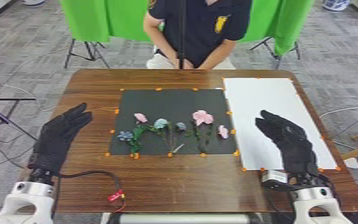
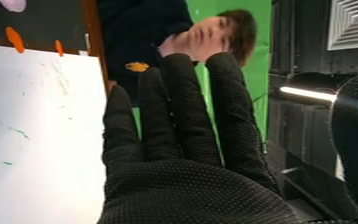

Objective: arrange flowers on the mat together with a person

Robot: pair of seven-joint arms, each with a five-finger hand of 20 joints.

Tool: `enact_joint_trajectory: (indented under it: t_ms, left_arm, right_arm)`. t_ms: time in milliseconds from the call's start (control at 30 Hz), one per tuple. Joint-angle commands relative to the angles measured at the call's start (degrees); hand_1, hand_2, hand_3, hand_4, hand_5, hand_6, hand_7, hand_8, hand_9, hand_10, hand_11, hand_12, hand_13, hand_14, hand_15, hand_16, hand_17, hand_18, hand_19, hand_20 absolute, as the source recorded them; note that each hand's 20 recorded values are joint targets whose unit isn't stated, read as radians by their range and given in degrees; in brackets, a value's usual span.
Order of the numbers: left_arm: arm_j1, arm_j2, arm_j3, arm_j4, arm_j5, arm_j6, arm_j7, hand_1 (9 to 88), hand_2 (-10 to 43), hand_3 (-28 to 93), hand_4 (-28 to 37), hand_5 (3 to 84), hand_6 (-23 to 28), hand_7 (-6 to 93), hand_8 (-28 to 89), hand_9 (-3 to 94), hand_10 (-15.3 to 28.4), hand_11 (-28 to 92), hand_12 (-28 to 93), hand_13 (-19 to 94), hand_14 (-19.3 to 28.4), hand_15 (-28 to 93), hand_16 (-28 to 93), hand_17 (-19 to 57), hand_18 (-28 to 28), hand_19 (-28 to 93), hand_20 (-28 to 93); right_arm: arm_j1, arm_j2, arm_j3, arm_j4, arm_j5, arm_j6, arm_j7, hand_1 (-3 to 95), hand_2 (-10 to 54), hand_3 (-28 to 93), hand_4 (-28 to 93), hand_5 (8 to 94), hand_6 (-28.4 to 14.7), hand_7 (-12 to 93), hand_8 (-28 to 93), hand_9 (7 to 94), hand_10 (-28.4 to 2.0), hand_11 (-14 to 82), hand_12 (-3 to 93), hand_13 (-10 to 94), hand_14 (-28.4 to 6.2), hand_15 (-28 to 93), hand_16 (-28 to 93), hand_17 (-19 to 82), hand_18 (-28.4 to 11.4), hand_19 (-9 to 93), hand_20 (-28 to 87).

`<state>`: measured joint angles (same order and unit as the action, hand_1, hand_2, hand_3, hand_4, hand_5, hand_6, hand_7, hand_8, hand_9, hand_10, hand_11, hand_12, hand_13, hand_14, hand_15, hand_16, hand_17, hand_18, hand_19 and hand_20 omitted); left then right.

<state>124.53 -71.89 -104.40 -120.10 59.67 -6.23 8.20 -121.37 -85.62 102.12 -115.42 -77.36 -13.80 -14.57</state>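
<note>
In the head view, my left hand is held over the table's left side, left of the black mat, its fingers straight and holding nothing. My right hand is over the white sheet, also open and empty. On the mat lie several flowers with green stems: a large pink flower, small pink ones, a pale teal one and a blue one. In the right wrist view, my right hand has its fingers extended, beside the white sheet.
Orange tape pieces run along the edges of the mat and sheet on the brown table. A dark cable lies near the left arm. A green cloth hangs behind the table's far edge.
</note>
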Motion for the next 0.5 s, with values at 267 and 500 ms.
enact_joint_trajectory:
  t_ms: [267, 500]
  left_arm:
    - [1.0, -0.67, 0.18, 0.13, -0.14, 0.63, -0.13, 22.6, 1.7, 63, -20.8, 44.8, 5.5, 5.7, -4, 42.9, 14.6, 11, 13, 31, 16.5, 8, 3, 1.9, 11.4, 4, 13]
    - [0.7, 0.84, 3.12, 0.96, -1.08, 6.61, 6.68, 22.7, 1.7, 63, -20.8, 45.9, 5.2, 7.2, -4, 43.9, 14.2, 13, 14, 32, 16.7, 8, 4, 2.1, 11.6, 4, 13]
  right_arm:
    - [-1.4, -0.9, 0.7, -0.5, -0.8, -0.2, -0.4, 10.7, -2.8, 80, -17, 53.2, -1.6, 12, -10, 53.7, -15.8, 6.7, 11.9, 36, -11.8, 12, 9, 22, -12.5, 2, 29]
    - [-1.5, -1.3, -0.2, -0.9, 5.3, 0.3, 0.8, 9.9, -1.5, 80, -17, 52.6, -1.6, 11, -10, 53.2, -15.9, 6.6, 12.0, 36, -12.5, 13, 10, 22, -13.0, 2, 29]
